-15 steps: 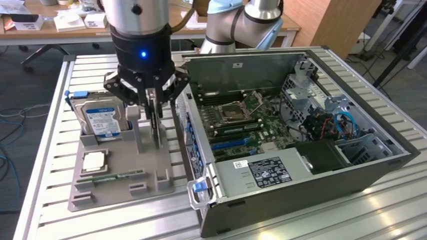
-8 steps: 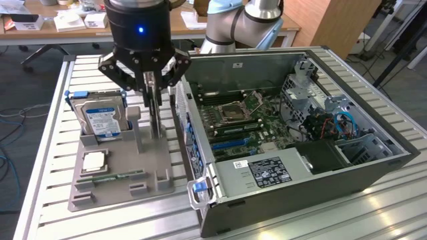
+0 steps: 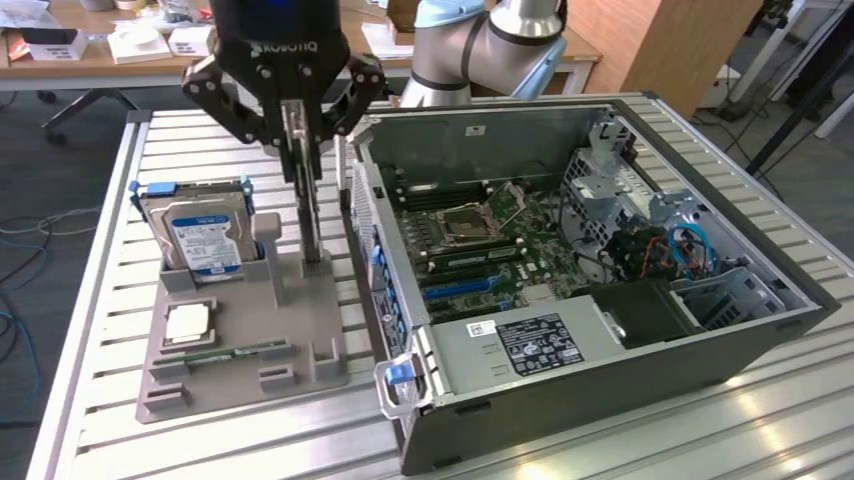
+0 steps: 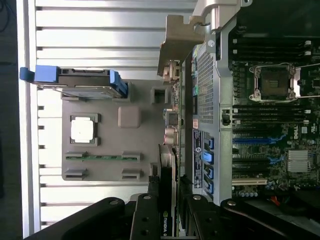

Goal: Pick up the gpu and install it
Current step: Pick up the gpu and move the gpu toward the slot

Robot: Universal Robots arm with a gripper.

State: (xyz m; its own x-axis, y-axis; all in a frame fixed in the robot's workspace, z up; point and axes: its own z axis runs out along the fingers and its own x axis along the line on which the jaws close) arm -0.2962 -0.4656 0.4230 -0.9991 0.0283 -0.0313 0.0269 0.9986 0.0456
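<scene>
Gpu (image 3: 311, 210): held upright and edge-on below the arm, above the grey fixture plate and just beside the outer wall of the open case. In the wrist view its green logo is seen on the top edge between the fingers.
Gpu, lower end: hangs clear above the plate's surface. It is already clear of any slot.
Gripper (image 3: 310, 132): pressed together on the card's upper edge, one black finger on each face.
Fixture plate (image 3: 314, 335): laid flat on the table at the exterior view's left of the case.
Hard drive (image 3: 204, 238): stood upright in a blue-handled cradle at the plate's far corner, well apart from the card.
Processor chip (image 3: 187, 322): set flat in a square recess near the plate's left edge.
Memory stick (image 3: 235, 353): stood on its long edge in clips beside the chip.
Computer case (image 3: 627, 345): laid on its side with the panel off.
Motherboard (image 3: 467, 250): exposed inside the case, with the processor socket (image 4: 274, 81) uncovered.
Table (image 3: 200, 145): slatted aluminium.
</scene>
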